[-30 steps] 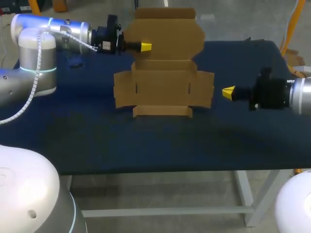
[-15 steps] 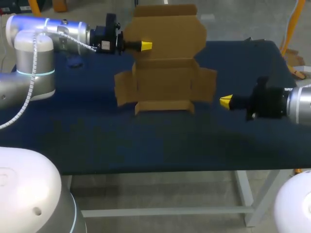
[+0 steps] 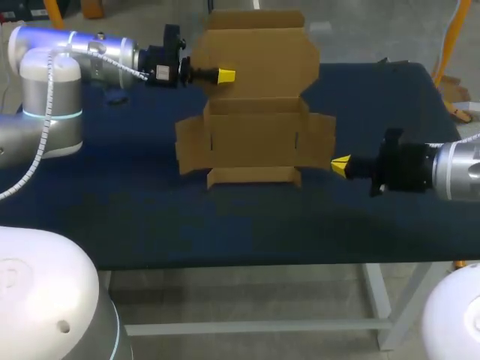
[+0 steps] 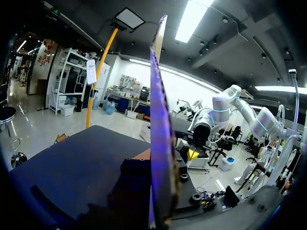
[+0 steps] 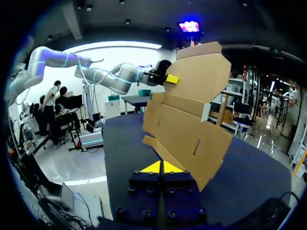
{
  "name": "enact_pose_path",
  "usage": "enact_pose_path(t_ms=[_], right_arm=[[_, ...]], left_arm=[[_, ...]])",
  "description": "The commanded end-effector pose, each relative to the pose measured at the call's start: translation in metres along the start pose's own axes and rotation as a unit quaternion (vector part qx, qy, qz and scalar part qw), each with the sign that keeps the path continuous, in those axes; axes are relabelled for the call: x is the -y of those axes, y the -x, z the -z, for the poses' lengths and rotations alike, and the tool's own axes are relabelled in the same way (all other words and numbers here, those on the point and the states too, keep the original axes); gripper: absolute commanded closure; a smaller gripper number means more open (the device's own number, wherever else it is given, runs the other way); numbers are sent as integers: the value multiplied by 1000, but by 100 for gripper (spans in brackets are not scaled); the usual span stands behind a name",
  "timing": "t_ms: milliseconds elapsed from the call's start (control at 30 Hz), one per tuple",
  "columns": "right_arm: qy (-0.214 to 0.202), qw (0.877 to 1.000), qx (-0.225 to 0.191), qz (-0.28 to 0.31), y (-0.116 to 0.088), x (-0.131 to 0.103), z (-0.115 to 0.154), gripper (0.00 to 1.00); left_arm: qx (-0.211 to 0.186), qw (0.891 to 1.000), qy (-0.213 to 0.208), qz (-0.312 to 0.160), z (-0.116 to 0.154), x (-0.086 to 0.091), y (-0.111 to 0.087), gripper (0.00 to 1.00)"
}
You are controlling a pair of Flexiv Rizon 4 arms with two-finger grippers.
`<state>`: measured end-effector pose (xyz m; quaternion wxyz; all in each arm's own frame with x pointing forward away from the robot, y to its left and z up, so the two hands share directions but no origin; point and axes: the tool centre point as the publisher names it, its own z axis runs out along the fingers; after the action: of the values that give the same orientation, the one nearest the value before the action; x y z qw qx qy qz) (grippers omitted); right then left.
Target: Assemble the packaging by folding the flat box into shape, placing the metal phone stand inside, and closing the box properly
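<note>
Head view, working outward from our side: the cardboard box is held up in the air above the middle of the dark blue table (image 3: pixel 225 217), toward the far edge. Closest to us is our right gripper (image 3: pixel 341 166), which comes in low from the right. Its yellow tips are pressed together with nothing between them. It points at the lower outer corner of the box's right side flap (image 3: pixel 319 139) and sits just beside it; we cannot tell whether they touch. Right wrist view agrees, showing the two tips as one closed wedge with that flap's corner just off to one side.

The box is only partly folded. Its short front flap (image 3: pixel 253 175) stands up along the near edge, and the two side flaps spread outward from the base. Behind the base, the lid panel (image 3: pixel 259 52) rises upright.

Farthest off, our left gripper (image 3: pixel 225 74) reaches in from the left and is clamped on the lid panel's left edge, with one yellow tip showing on its near face. In left wrist view the card runs edge-on, straight out from the gripper's middle.
</note>
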<state>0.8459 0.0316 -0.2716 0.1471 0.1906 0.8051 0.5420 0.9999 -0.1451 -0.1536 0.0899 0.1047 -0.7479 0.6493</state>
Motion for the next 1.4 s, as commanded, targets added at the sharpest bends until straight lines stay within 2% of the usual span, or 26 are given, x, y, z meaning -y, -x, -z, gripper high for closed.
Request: enact_pose_path(t_ms=[33, 300, 800, 1067, 1133, 1400], right_arm=[[-6, 1000, 3, 2, -3, 0, -6, 100], [-16, 1000, 0, 1, -5, 3, -19, 100], [-19, 1000, -7, 5, -13, 6, -40, 100], [-34, 999, 9, 11, -19, 13, -51, 100], [-28, 1000, 6, -4, -20, 16, -52, 100], [-28, 1000, 6, -4, -20, 16, -52, 100]], left_arm=[[-10, 1000, 3, 3, 2, -2, 7, 100], [-18, 1000, 0, 10, 2, -10, 19, 100], [-28, 1000, 2, -7, 3, -11, 20, 100], [-20, 1000, -2, -17, 3, -14, 19, 100], [-20, 1000, -3, -19, 3, -15, 20, 100], [-18, 999, 5, -37, 2, -20, 22, 100]])
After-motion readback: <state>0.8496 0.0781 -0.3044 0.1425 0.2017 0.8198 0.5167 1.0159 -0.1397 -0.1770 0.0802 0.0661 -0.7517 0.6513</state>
